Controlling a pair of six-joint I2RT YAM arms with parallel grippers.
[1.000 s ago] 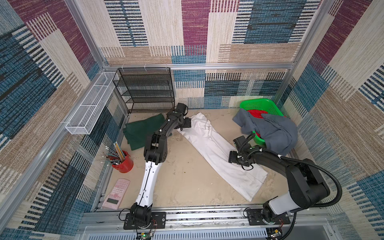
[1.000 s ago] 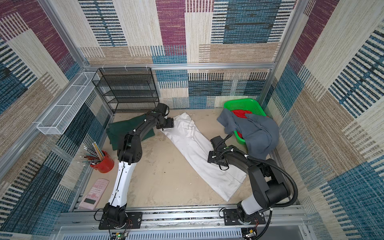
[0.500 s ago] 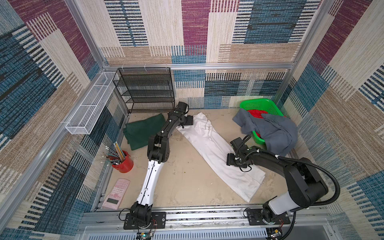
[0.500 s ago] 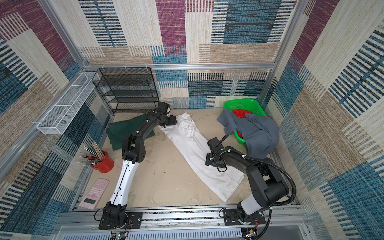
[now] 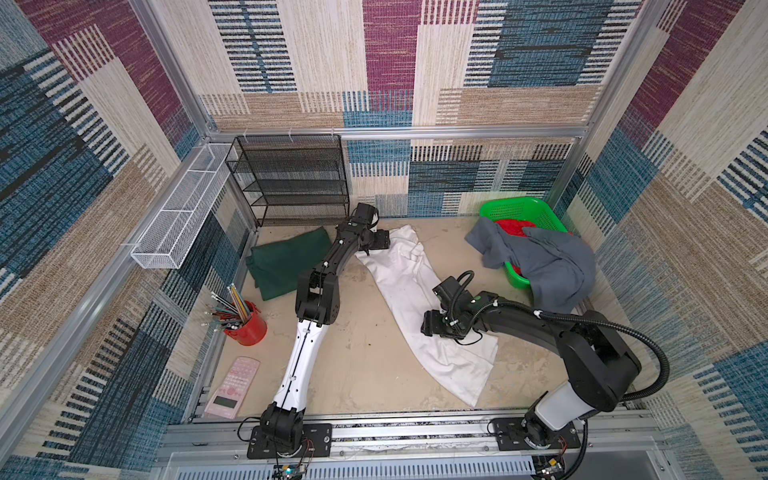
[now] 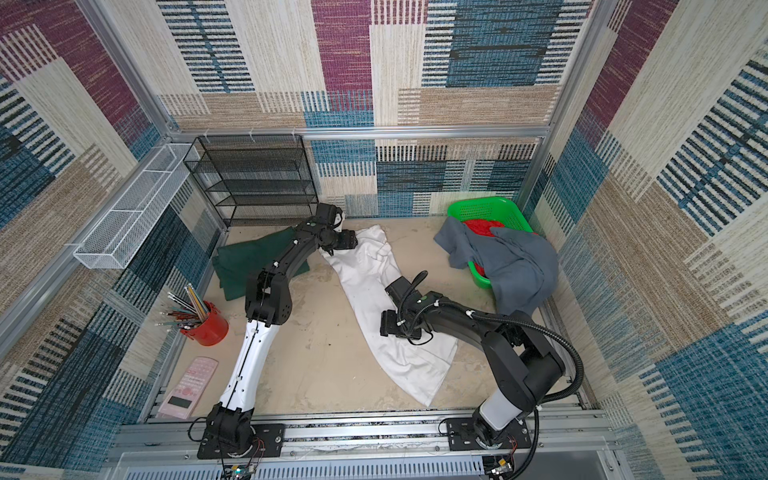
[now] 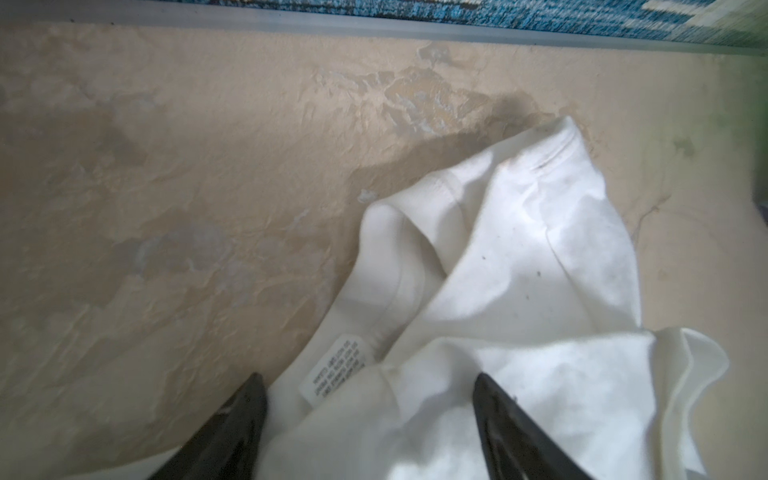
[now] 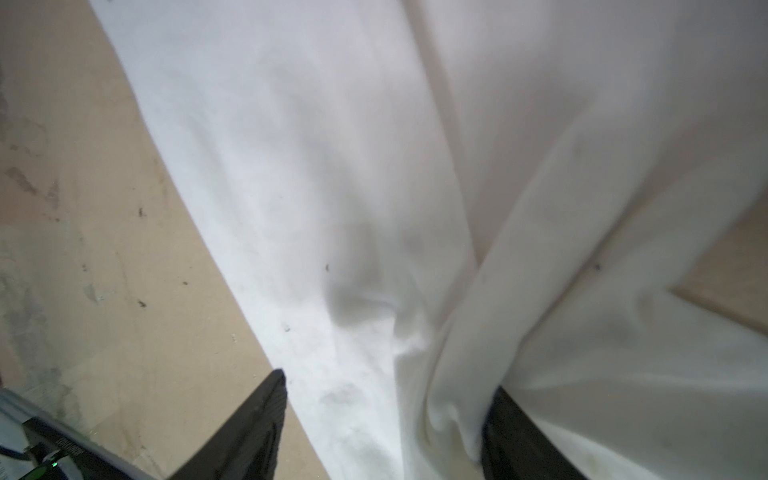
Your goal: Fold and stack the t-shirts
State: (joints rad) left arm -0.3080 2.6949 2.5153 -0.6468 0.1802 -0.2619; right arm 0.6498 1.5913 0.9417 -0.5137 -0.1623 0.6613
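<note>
Left wrist view gives us the left gripper spread wide over the collar end of the white cotton t-shirt, its care label between the fingers. In both top views that shirt lies as a long strip on the beige counter, from far centre to near right. The right gripper sits wide astride its middle. The left arm crosses the folded dark green t-shirt, far left. The slate grey t-shirt drapes over the bright green plastic basket, far right. A black mesh rack stands just behind the left gripper.
</note>
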